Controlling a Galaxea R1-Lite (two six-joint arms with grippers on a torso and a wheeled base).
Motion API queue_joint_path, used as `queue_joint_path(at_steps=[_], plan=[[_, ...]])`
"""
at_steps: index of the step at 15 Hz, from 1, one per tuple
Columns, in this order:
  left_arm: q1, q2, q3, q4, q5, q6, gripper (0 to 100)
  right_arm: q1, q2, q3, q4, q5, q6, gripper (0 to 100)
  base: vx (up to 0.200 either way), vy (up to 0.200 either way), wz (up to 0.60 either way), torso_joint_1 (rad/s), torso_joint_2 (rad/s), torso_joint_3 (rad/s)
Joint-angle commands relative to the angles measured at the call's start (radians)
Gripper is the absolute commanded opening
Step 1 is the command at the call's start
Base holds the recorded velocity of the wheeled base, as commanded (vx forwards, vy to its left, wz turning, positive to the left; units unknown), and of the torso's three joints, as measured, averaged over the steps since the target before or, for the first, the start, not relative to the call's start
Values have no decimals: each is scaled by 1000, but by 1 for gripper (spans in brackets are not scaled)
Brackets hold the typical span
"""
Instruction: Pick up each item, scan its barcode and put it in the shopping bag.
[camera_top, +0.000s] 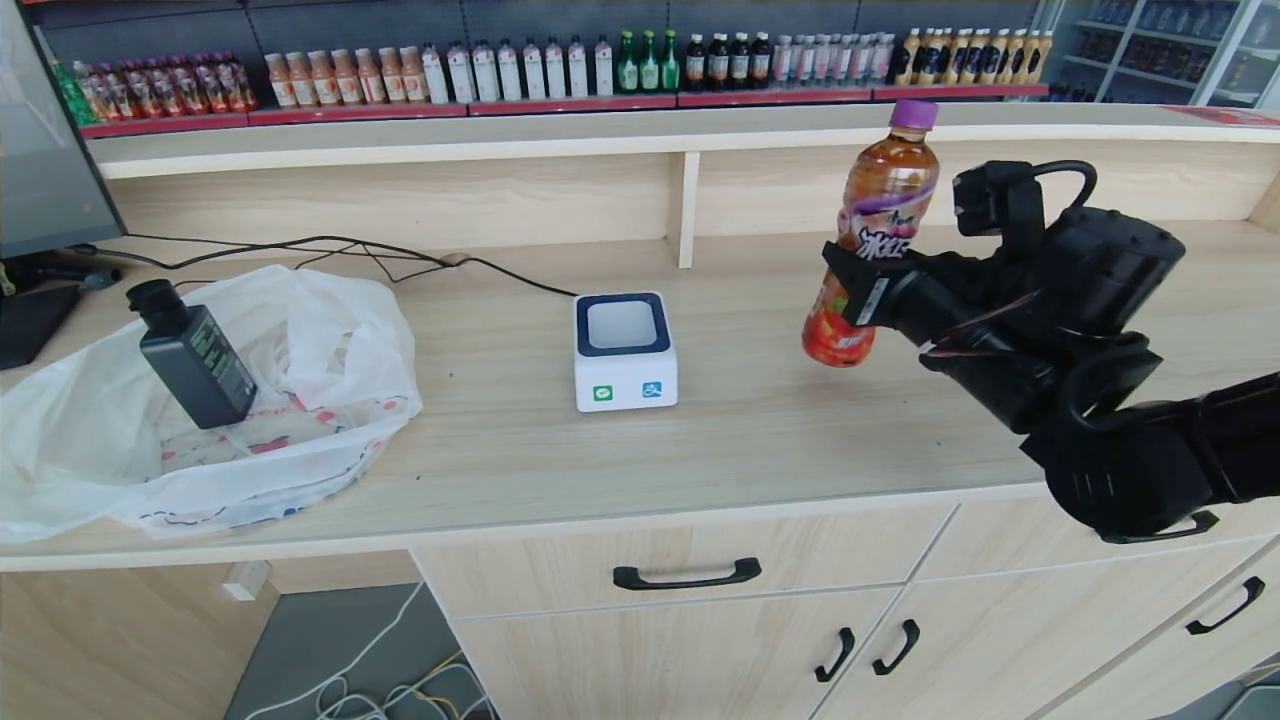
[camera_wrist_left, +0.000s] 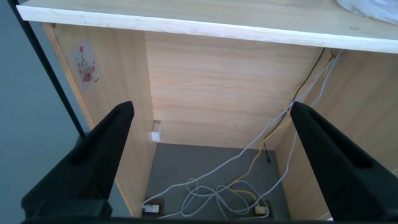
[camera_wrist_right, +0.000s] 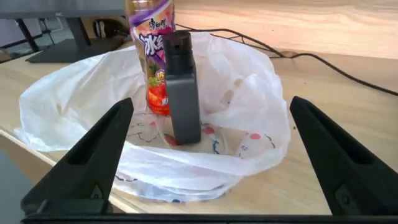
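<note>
**Head view.** The tea bottle (camera_top: 890, 190) is upright in the air at the tip of the right hand (camera_top: 850, 285). It is clear of the counter (camera_top: 760, 440) and to the right of the scanner (camera_top: 623, 350). The scanner's window faces up, so you will probably need to tip the bottle to bring its barcode over that window. The scanner sits between the bottle and the shopping bag (camera_top: 340, 330), so one leftward sweep could serve both steps. The bag lies on the left part of the counter with its mouth spread open. A black bottle (camera_top: 195, 360) leans inside it, which suggests that item is finished.

**Left wrist view.** The left hand (camera_wrist_left: 211, 109) hangs below the counter's edge, above loose cables (camera_wrist_left: 217, 186) on the floor. It is opened wide and grips nothing. Parked there, it is out of the working area.

**Right wrist view.** Here the tea bottle stands upright in the bag, just behind the black bottle, not at the hand. This does not agree with the head view, so you cannot tell whether the right hand grips the bottle. Verify before commanding a move.
</note>
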Motion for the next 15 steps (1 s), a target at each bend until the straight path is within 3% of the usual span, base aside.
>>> queue_joint_path(at_steps=[1, 4, 6, 8, 9, 10, 13, 15], plan=[[0, 0, 0, 0, 0, 0, 100, -76, -278, 229, 18, 9, 13, 100, 0, 0, 0, 0, 0, 0], [0, 0, 0, 0, 0, 0, 100, -96, -492, 229, 177, 5, 68, 100, 0, 0, 0, 0, 0, 0], [0, 0, 0, 0, 0, 0, 100, -97, -699, 229, 470, 6, 59, 100, 0, 0, 0, 0, 0, 0], [0, 0, 0, 0, 0, -1, 100, -97, -992, 229, 871, 6, 33, 100, 0, 0, 0, 0, 0, 0], [0, 0, 0, 0, 0, -1, 100, -97, -1056, 229, 960, 6, 25, 100, 0, 0, 0, 0, 0, 0], [0, 0, 0, 0, 0, 0, 100, -96, -1219, 223, 1177, 6, 12, 100, 0, 0, 0, 0, 0, 0], [0, 0, 0, 0, 0, 0, 100, -93, -1441, 229, 1426, 6, -5, 100, 0, 0, 0, 0, 0, 0], [0, 0, 0, 0, 0, -1, 100, -97, -1484, 229, 1475, 6, -4, 100, 0, 0, 0, 0, 0, 0]])
